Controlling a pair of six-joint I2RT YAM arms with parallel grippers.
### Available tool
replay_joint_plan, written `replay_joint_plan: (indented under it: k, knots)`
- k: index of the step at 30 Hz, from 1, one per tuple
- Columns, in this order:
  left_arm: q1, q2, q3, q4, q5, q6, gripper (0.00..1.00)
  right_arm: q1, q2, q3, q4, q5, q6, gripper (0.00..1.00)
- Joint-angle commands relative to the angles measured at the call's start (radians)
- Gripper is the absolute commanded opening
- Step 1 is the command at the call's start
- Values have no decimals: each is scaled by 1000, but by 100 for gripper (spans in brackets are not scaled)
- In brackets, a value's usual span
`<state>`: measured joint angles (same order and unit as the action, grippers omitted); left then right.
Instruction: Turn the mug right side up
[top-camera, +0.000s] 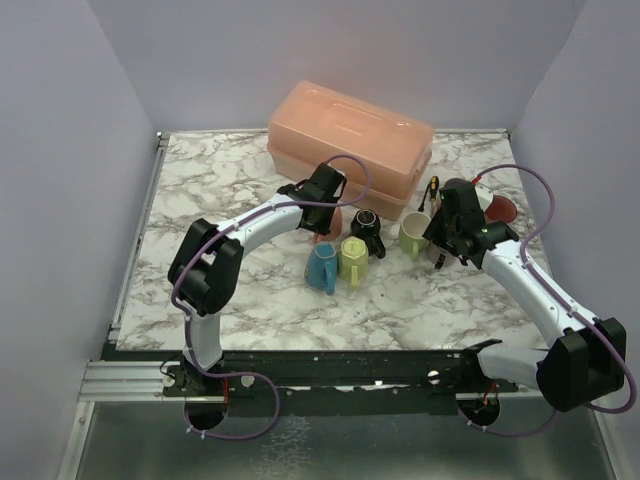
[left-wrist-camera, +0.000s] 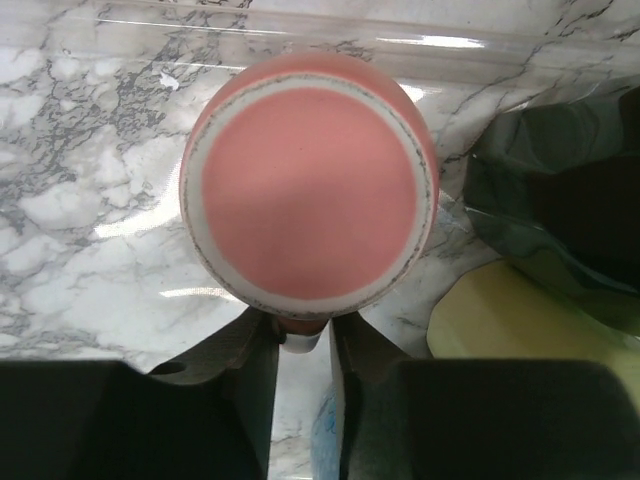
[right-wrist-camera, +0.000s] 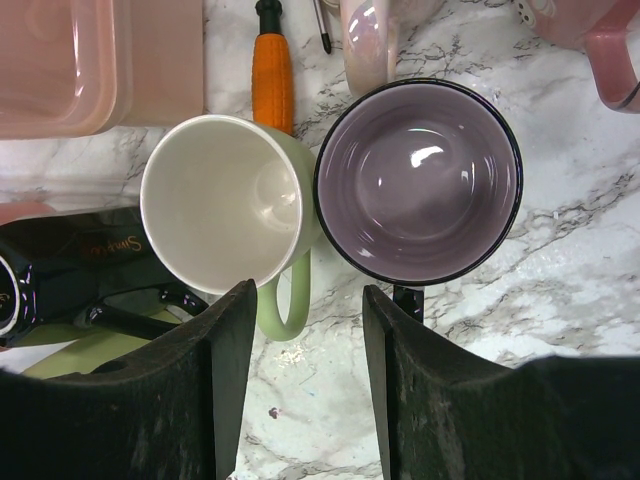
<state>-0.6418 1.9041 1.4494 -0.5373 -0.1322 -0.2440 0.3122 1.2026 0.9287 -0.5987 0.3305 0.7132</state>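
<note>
The mug (left-wrist-camera: 310, 190) is pink and stands upside down on the marble table (top-camera: 200, 200), its flat base facing the left wrist camera. My left gripper (left-wrist-camera: 303, 345) is shut on its handle (left-wrist-camera: 300, 335), one finger on each side. In the top view the left gripper (top-camera: 325, 212) hides most of the mug (top-camera: 337, 222), just in front of the pink box. My right gripper (right-wrist-camera: 305, 330) hangs open over bare marble, beside the handle of a light green mug (right-wrist-camera: 220, 200), holding nothing.
A pink lidded box (top-camera: 350, 140) stands behind the mug. Blue (top-camera: 322, 267), yellow (top-camera: 354, 260) and black (top-camera: 367, 228) mugs crowd in front and to the right of it. Below the right gripper (top-camera: 447, 240) sits a purple-lined mug (right-wrist-camera: 418, 180), with an orange-handled screwdriver (right-wrist-camera: 272, 75) and a pink mug (right-wrist-camera: 600, 50) behind.
</note>
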Motion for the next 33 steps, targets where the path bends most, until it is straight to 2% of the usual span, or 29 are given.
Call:
replay_joint_plan:
  k: [1,4,13,21,26,30,33]
  knots:
    - [4,24,38,-3,-35,15,18,-5,2,27,14,8,-8,51]
    - [4,19,44,-4,-46,22,0,-5,1,28,13,8,-6,51]
    - [4,-84,14,44,-138,78,0,-5,-17,22,51,-23,-1,51]
    - [4,-277,-99,145,-303,60,0,-5,-53,31,111,-73,-24,53]
    - [4,-414,-160,214,-370,69,0,-5,-114,25,228,-117,-29,53]
    - [4,-519,-190,288,-324,79,0,-5,-156,17,363,-245,-66,55]
    - [4,-594,-204,372,-163,101,0,-5,-169,18,469,-416,-97,60]
